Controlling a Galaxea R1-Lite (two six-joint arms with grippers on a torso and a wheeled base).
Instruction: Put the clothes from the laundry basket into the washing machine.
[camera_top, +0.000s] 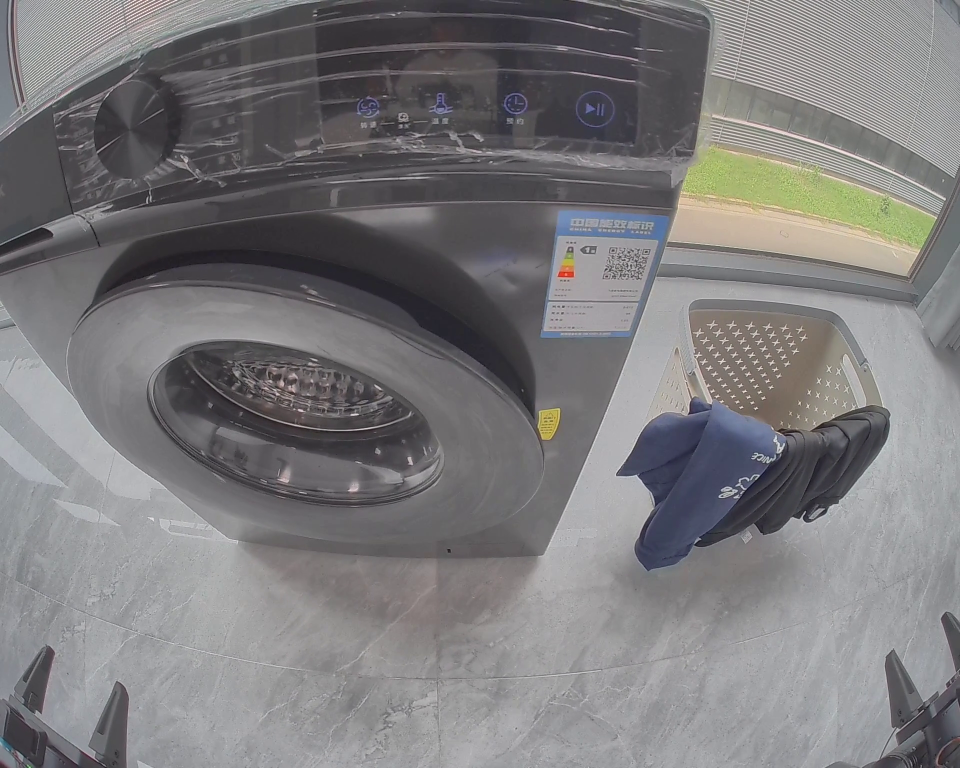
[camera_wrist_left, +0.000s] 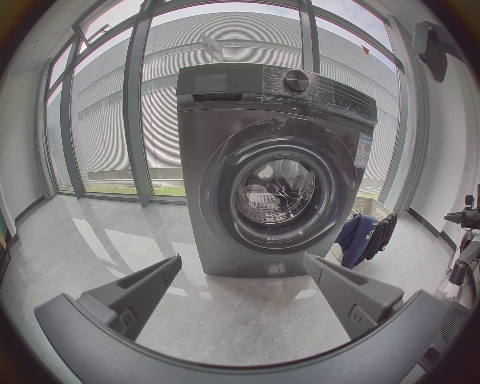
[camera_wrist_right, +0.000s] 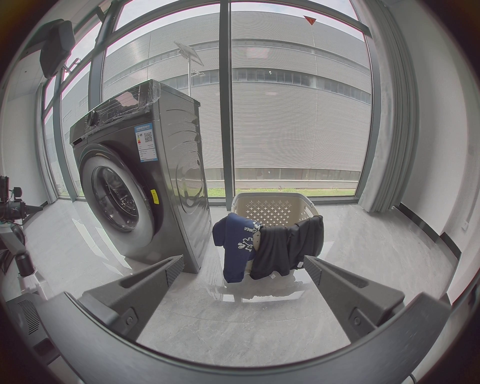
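A grey front-loading washing machine stands on the floor, its round glass door closed against the front. To its right sits a beige laundry basket. A blue garment and a black garment hang over the basket's near rim. My left gripper is low at the near left, open and holding nothing, facing the door. My right gripper is low at the near right, open and holding nothing, facing the basket and both garments.
Grey marble floor spreads between the grippers and the machine. Tall windows run behind the machine and basket. A curtain hangs at the right wall.
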